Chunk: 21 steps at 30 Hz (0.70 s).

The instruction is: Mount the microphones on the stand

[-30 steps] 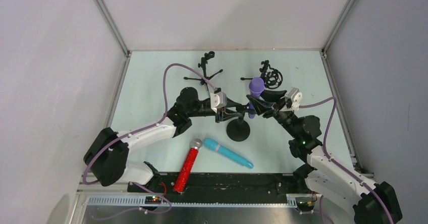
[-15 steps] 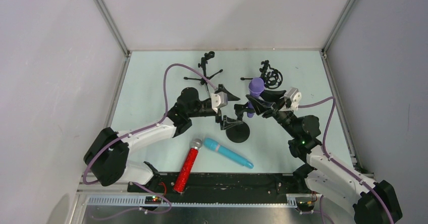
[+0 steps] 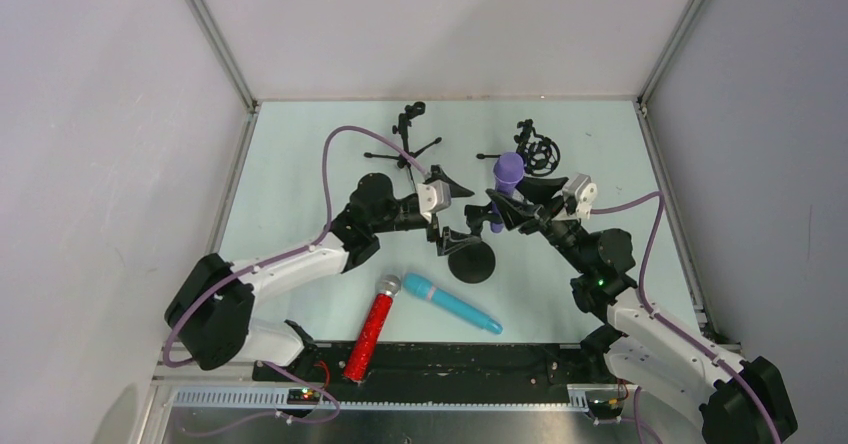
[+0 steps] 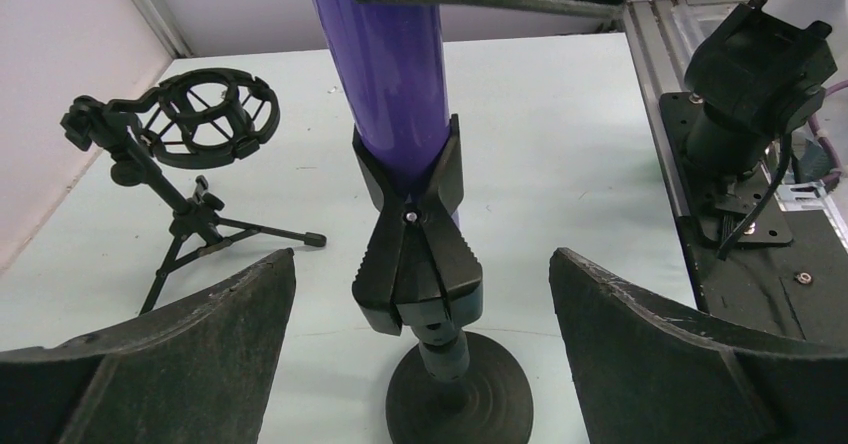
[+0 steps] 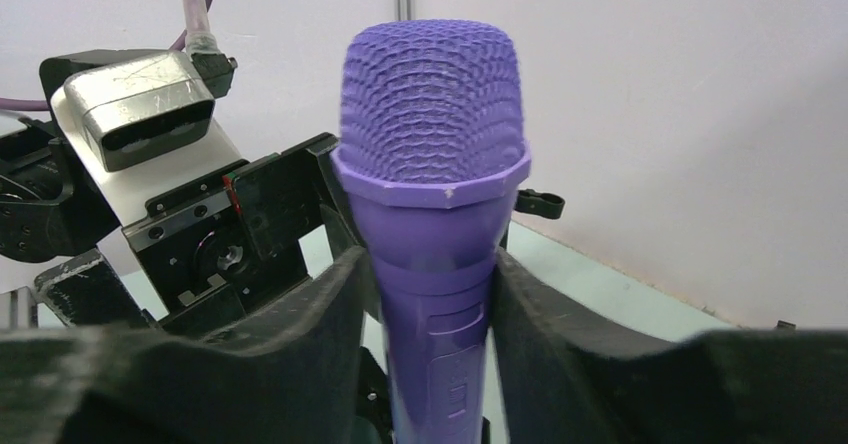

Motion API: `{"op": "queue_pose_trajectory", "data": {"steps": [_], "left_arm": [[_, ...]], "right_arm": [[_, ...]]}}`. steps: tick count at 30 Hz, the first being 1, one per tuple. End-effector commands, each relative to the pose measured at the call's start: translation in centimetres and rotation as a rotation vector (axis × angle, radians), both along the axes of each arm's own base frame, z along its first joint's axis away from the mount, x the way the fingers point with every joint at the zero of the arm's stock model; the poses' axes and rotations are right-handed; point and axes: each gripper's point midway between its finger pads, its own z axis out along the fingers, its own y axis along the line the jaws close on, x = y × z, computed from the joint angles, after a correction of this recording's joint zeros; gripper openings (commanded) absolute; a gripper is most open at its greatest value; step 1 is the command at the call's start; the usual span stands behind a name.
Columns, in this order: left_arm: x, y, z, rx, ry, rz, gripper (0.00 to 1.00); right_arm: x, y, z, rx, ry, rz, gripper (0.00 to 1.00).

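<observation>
Opened wide since a second ago, the left gripper (image 3: 460, 214) is now spread clear of the clip (image 4: 415, 264). Three microphones are counted. The purple microphone (image 5: 432, 144) is seated upright in that clip, with the right gripper (image 5: 432, 274) opening around its handle. The red microphone (image 3: 372, 332) and teal microphone (image 3: 452, 304) are laid by the table's (image 3: 290, 164) near edge. Three stands are seen: one round-based stand (image 3: 471, 260) and two tripods (image 3: 408, 139) (image 3: 538, 152) at the back. Bare table is left on both sides. The purple handle's lower end is hidden.
</observation>
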Motion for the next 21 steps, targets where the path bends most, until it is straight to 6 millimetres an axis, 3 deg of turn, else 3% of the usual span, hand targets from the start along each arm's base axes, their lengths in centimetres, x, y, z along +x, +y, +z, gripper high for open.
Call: {"op": "queue_pose_trajectory", "data": {"steps": [1, 12, 21], "left_arm": [[0.3, 0.4, 3.1, -0.054, -0.096, 0.026, 1.00], [0.3, 1.5, 3.8, -0.063, -0.147, 0.076, 1.00], [1.3, 2.9, 3.4, -0.061, -0.136, 0.188, 1.00]], "right_arm": [[-0.4, -0.1, 1.3, 0.022, -0.053, -0.004, 0.57], [-0.7, -0.3, 1.6, 0.031, -0.054, -0.001, 0.95], [-0.8, -1.2, 1.4, 0.015, -0.034, -0.041, 1.00]]}}
